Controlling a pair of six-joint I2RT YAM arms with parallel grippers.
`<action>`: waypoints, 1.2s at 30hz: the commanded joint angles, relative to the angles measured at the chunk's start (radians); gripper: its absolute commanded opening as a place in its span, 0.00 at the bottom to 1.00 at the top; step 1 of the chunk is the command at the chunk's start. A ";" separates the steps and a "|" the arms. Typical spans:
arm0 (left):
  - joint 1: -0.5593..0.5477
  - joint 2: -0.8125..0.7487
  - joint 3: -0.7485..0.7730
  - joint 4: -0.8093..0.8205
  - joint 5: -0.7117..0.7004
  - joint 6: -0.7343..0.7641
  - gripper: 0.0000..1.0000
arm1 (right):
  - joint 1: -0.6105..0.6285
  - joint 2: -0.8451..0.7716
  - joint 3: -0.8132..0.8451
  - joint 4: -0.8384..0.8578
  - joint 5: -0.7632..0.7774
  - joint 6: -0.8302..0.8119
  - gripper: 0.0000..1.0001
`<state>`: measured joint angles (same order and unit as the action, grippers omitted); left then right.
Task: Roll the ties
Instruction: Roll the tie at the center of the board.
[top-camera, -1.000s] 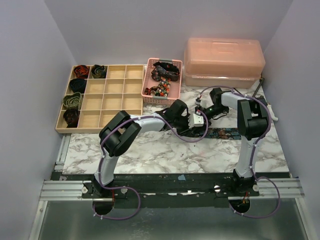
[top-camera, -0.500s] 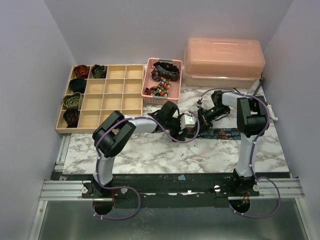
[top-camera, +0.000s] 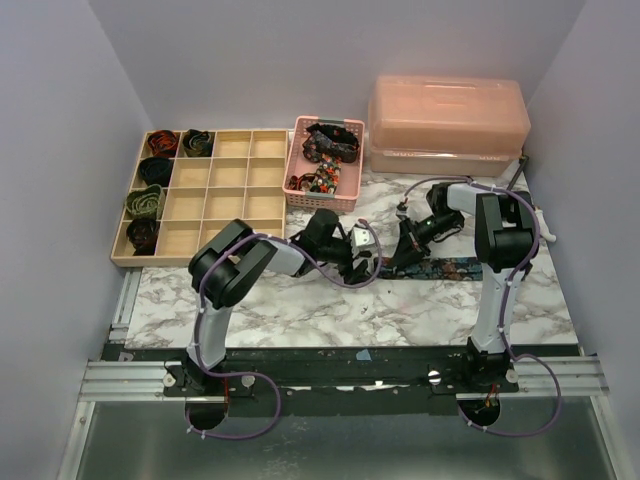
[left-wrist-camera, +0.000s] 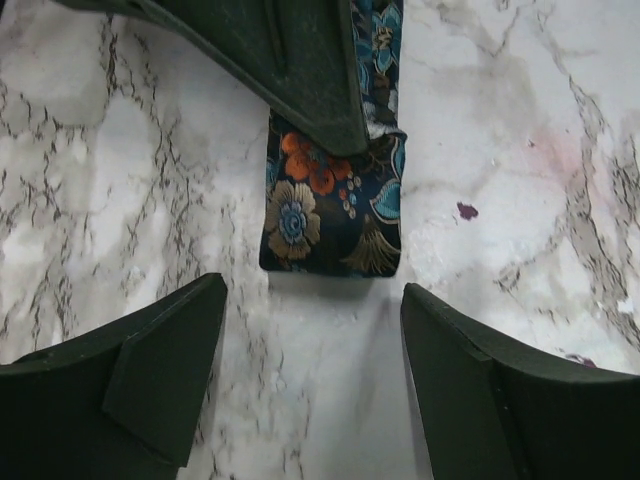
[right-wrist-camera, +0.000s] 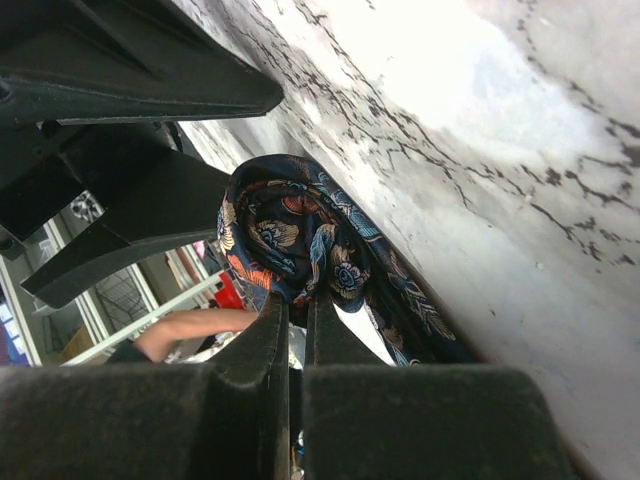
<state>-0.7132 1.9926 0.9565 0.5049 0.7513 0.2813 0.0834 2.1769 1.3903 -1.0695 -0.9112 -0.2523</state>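
On the table (left-wrist-camera: 520, 150), right fingers (right-wrist-camera: 250, 400) pinch the floral tie (left-wrist-camera: 330, 215); left fingers (left-wrist-camera: 150, 370) gape.

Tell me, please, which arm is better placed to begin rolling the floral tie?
Right, probably: the right gripper is shut on the floral tie at its folded end, while the left gripper hangs open just short of it, holding nothing.

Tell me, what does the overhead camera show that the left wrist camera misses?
Only overhead: the wooden tray holding coiled ties, the pink basket and the peach box. Only left wrist: the floral tie and its folded end up close, a purple speck, and the left pincer standing open. Both: that tie lying on the marble table.
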 joint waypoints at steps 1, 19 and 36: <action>-0.031 0.094 0.028 0.241 0.066 -0.144 0.75 | -0.020 0.101 -0.041 0.134 0.332 -0.128 0.00; -0.106 0.082 0.018 -0.047 -0.129 -0.007 0.11 | -0.020 0.074 0.018 0.064 0.303 -0.117 0.19; -0.121 0.092 0.098 -0.315 -0.210 0.051 0.07 | -0.021 0.042 0.048 -0.094 0.024 -0.139 0.27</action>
<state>-0.8291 2.0476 1.0641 0.4255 0.6350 0.2878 0.0658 2.2280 1.4151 -1.1542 -0.8974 -0.3557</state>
